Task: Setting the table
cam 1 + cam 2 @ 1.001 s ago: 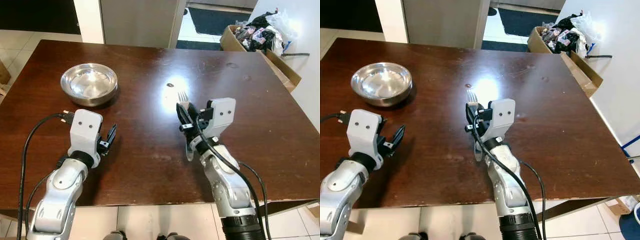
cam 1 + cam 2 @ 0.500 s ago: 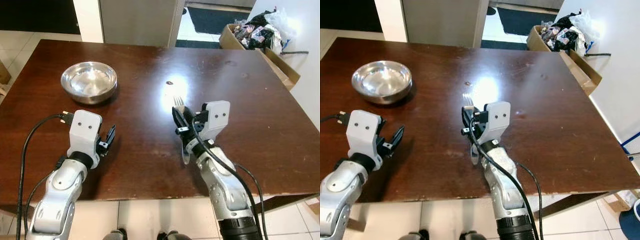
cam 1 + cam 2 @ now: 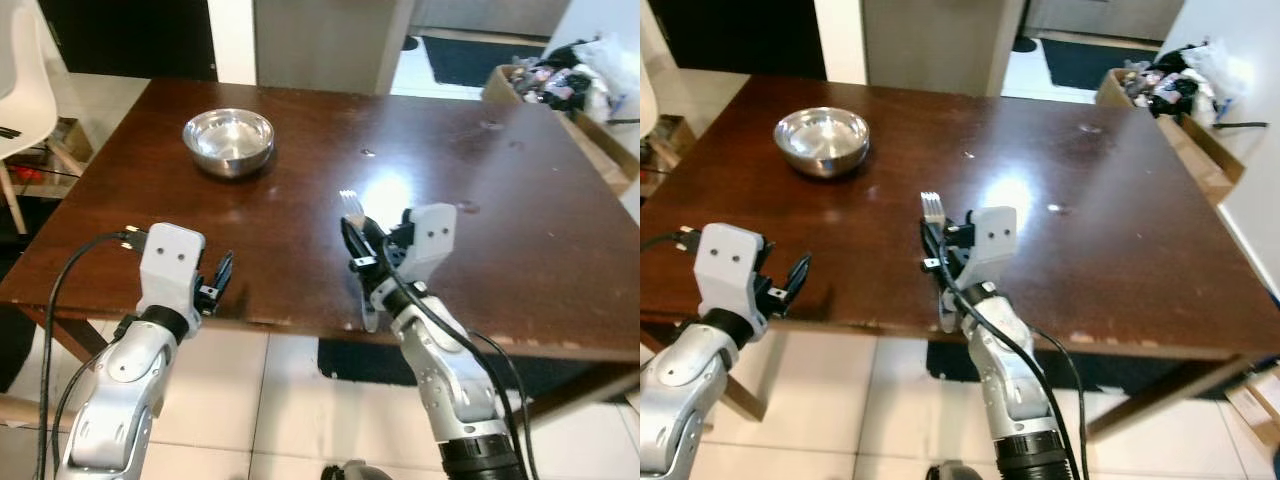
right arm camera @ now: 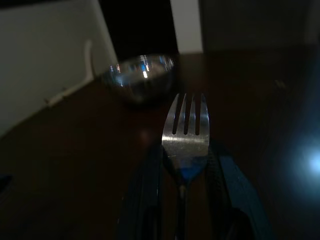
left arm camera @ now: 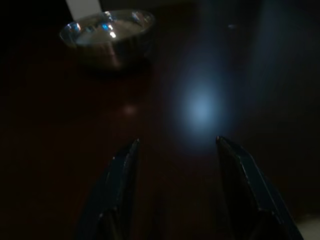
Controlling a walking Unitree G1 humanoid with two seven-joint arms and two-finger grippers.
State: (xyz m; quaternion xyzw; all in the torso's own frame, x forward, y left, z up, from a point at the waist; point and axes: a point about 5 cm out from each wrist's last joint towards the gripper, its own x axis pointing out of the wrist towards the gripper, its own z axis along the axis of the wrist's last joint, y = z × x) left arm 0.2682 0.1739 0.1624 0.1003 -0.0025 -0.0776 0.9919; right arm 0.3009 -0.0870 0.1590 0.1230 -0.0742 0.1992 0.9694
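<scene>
A steel bowl (image 3: 229,141) sits on the dark wooden table (image 3: 500,190) toward its far left. My right gripper (image 3: 357,245) is shut on a silver fork (image 3: 351,206), tines pointing up and away, held above the table's near edge. In the right wrist view the fork (image 4: 185,131) stands between the black fingers (image 4: 146,190) with the bowl (image 4: 141,75) beyond it. My left gripper (image 3: 218,277) is open and holds nothing, hovering at the near left edge. The left wrist view shows its spread fingers (image 5: 120,185) and the bowl (image 5: 107,34) ahead.
A white chair (image 3: 22,95) stands at the table's left. A cardboard box of clutter (image 3: 560,85) sits at the far right by a white wall. Tiled floor (image 3: 290,400) lies below the table's near edge. A doorway with a dark mat (image 3: 470,60) is behind the table.
The camera has pulled back from the table, so its near edge and the floor now show. Both arms keep their pose; the fork stays in the right gripper.
</scene>
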